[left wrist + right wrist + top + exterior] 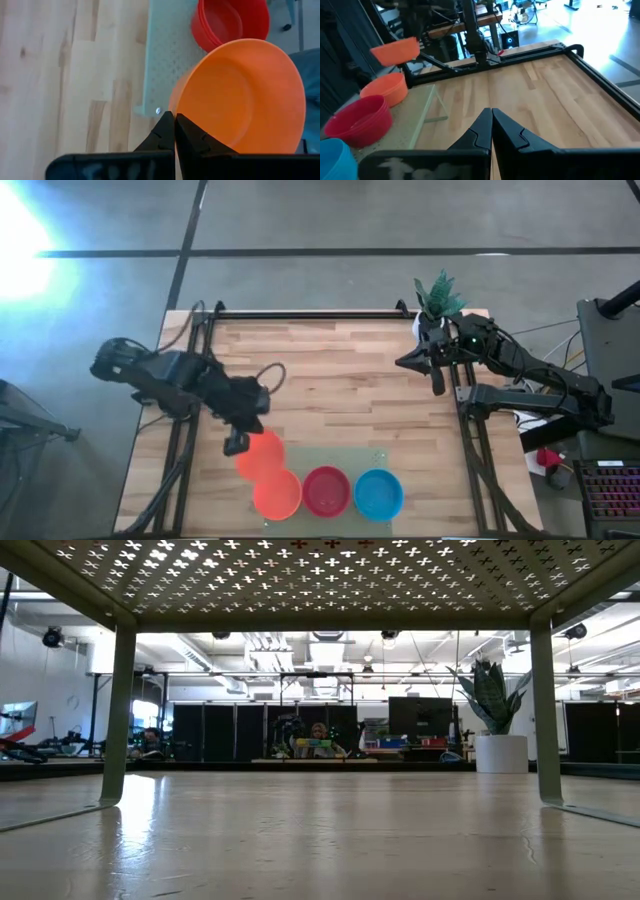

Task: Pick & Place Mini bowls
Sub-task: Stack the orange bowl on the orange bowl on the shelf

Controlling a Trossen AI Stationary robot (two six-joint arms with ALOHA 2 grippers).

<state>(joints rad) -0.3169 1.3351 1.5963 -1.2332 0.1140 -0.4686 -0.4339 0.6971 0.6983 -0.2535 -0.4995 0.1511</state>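
My left gripper (237, 442) is shut on an orange mini bowl (262, 455), held in the air over the near left of the table; the right wrist view shows this bowl (395, 50) above the others. Near the front edge, an orange stack (277, 493), a red stack (326, 491) and a blue stack (378, 494) stand in a row on a pale green perforated raised stand. My right gripper (437, 385) waits shut and empty at the far right, clear of the table top. My left gripper pinches the orange bowl's rim (178, 98) between its two shut fingers, which slant down at it from the table's left. The bowl (245, 95) is lifted clear of the orange stack and tilted, with its hollow facing the wrist camera.
A green plant (438, 295) in a small white pot stands at the far right corner, right behind my right arm. Bare wooden table top (340, 380) stretches between the two arms. Black rails (310, 315) run along the table's far edge and sides.
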